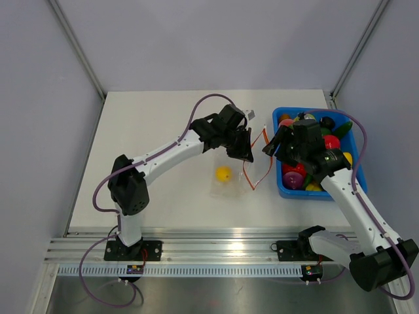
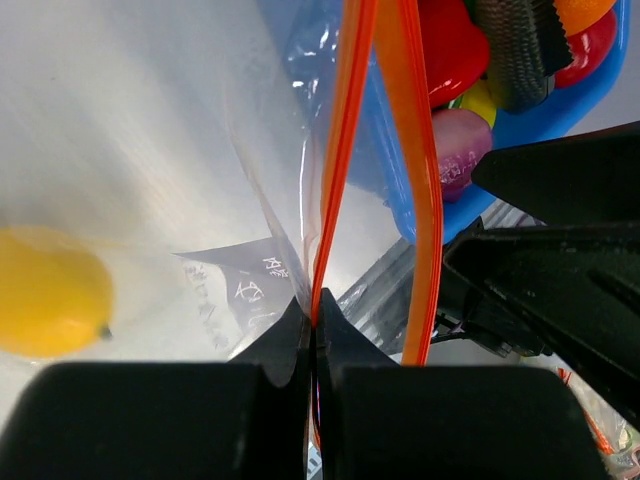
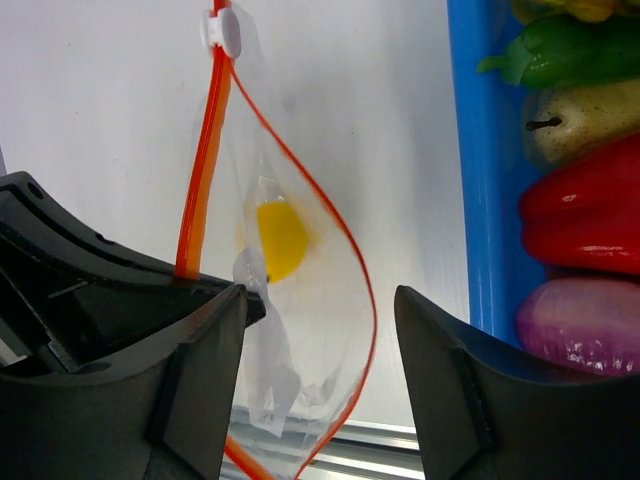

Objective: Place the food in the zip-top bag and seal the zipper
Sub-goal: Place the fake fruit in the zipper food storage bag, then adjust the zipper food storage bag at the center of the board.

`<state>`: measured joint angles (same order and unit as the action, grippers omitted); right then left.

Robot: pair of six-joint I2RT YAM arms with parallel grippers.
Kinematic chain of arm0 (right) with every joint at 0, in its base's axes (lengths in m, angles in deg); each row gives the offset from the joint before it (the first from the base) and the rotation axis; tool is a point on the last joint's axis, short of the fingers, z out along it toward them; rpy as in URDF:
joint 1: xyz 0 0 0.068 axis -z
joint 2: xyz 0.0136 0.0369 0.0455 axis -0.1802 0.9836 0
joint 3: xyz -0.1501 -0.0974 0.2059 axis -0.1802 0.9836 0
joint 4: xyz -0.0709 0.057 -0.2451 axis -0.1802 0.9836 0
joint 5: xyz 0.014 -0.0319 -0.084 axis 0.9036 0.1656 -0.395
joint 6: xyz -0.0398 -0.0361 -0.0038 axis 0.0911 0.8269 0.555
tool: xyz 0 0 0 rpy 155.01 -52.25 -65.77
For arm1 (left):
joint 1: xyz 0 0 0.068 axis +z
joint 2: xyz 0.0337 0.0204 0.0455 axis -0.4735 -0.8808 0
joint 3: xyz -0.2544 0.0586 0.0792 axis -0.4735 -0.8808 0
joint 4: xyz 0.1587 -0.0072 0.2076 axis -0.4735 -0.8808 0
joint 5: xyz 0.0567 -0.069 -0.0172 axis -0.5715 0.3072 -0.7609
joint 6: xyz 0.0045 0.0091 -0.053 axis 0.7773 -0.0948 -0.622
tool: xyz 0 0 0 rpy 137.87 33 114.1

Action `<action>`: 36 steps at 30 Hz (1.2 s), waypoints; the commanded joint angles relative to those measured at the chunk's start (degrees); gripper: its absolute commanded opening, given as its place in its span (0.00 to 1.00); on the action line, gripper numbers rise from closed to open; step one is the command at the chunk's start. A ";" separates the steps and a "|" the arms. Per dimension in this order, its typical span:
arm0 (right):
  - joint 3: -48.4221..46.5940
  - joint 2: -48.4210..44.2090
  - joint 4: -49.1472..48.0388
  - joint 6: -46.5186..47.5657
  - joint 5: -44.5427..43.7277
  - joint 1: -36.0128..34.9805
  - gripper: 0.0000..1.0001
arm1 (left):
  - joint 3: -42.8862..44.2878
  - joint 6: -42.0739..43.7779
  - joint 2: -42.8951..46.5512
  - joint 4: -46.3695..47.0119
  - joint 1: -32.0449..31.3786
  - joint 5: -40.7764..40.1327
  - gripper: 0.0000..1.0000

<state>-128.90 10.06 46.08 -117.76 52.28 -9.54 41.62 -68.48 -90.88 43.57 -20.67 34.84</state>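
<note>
The left gripper (image 2: 313, 325) is pressed together on the zipper (image 2: 420, 180), its two black fingers meeting on one orange-red strip; in the top view this gripper (image 1: 241, 152) sits just to the table side of the blue bin (image 1: 301, 194), over the white table (image 1: 150, 118). The right gripper (image 3: 320, 370) has its fingers spread apart and clamps nothing; the other strip of the zipper (image 3: 200, 170) curves loosely through the gap between them. From above, the right gripper (image 1: 270, 147) hangs at the bin's left wall, just beside the left one.

The zip-top bag (image 1: 229, 186) lies beside the bin, close to its left wall, with its mouth lifted and turned towards the bin; the two strips of the zipper (image 1: 254, 186) stand apart, so the mouth is open. A white slider (image 3: 222, 30) sits at the end of the zipper where the strips join.

A yellow lemon (image 1: 224, 173) shows inside the outline of the bag (image 3: 270, 360), seen through the clear film; the right wrist view has the lemon (image 3: 280, 240) framed by the open mouth, and the left wrist view shows it (image 2: 50, 290) on the side of the bag (image 2: 250, 200) away from the bin (image 2: 590, 80).

The rest of the food is in the bin (image 3: 480, 150): a green pepper (image 3: 570, 50), a pale pear (image 3: 590, 120), a red pepper (image 3: 590, 210) and a purple onion (image 3: 580, 320) lie along its left wall.
</note>
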 commanded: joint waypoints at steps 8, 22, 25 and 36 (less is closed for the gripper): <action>2.91 1.25 -0.47 0.82 -0.16 -0.47 0.69 | -2.00 -0.29 6.47 3.28 0.94 2.17 0.00; 0.89 3.19 -2.76 -0.93 -0.32 -0.47 0.00 | 0.98 6.74 6.47 -7.27 0.41 -8.80 0.16; 0.45 3.02 -2.93 -2.69 0.20 -0.47 0.00 | 1.07 6.30 6.56 -7.80 -0.55 -11.88 0.24; 0.10 3.98 -2.40 -4.98 -0.50 -0.73 0.00 | 3.62 3.67 7.61 -10.43 -4.51 -18.04 0.00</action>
<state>-126.67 13.52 45.34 -121.56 52.45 -9.65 42.58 -64.26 -86.51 33.75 -24.82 19.56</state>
